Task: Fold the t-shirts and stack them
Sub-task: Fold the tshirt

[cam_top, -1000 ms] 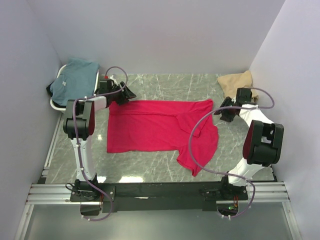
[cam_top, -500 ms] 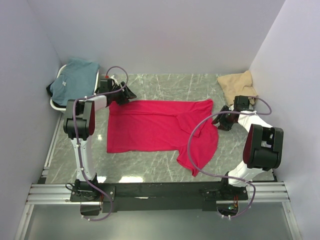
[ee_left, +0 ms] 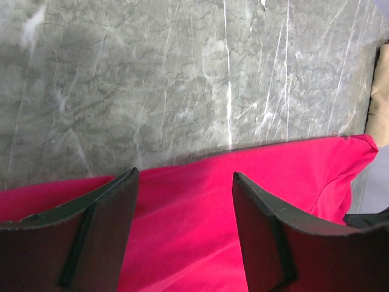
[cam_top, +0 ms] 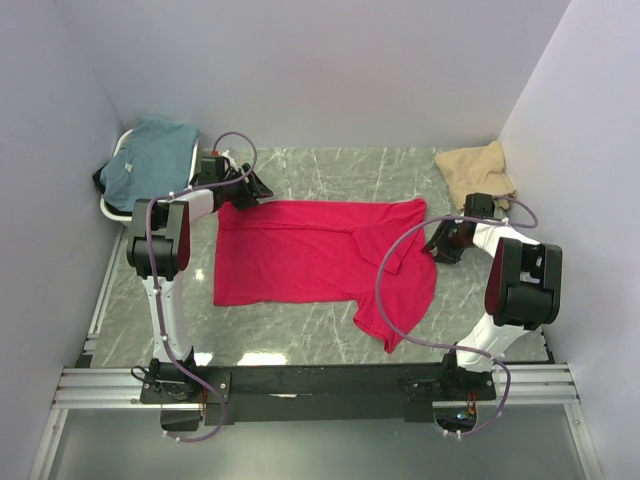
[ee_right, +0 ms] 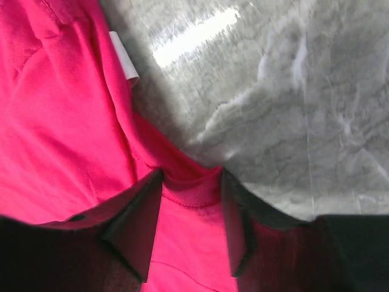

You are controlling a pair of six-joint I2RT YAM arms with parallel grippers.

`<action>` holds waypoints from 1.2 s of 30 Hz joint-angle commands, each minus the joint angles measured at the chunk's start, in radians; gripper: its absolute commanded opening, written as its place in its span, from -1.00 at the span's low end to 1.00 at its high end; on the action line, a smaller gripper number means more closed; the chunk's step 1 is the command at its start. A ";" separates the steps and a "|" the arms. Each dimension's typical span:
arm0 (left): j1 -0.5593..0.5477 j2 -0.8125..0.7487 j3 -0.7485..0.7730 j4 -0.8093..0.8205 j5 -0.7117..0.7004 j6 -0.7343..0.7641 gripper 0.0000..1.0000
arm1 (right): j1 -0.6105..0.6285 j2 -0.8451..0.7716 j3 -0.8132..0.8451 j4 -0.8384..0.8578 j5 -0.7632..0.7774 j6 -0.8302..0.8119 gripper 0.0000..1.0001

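The red t-shirt [cam_top: 300, 255] lies spread on the marble table, its right part folded over and hanging toward the front. My left gripper [cam_top: 247, 189] is open at the shirt's back left corner; in the left wrist view [ee_left: 184, 176] its jaws stand wide apart over the red cloth's [ee_left: 243, 201] back edge. My right gripper [cam_top: 441, 243] is at the shirt's right edge; in the right wrist view [ee_right: 191, 177] its jaws are partly open and straddle a ribbed red hem [ee_right: 188, 194]. The teal t-shirt [cam_top: 150, 160] lies in the basket. The beige t-shirt [cam_top: 478, 168] lies crumpled at the back right.
A white oval basket [cam_top: 112, 208] stands at the back left against the wall. Grey walls close in the table on three sides. A white label [ee_right: 124, 61] sticks out of the red shirt. The beige cloth shows at the left wrist view's right edge [ee_left: 380, 97].
My right gripper has moved forward and left, from beside the beige shirt onto the red shirt's right edge. The left arm has barely moved.
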 commanded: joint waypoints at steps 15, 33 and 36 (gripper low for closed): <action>0.003 0.011 0.033 -0.092 -0.085 0.061 0.38 | 0.008 -0.170 -0.108 0.066 0.264 0.085 -1.00; 0.008 -0.058 0.001 -0.046 -0.040 0.035 0.46 | 0.023 -0.332 -0.047 -0.004 0.133 0.033 0.63; -0.004 -0.118 -0.016 -0.045 -0.048 0.024 0.49 | 0.031 -0.366 -0.045 -0.041 0.090 0.033 0.64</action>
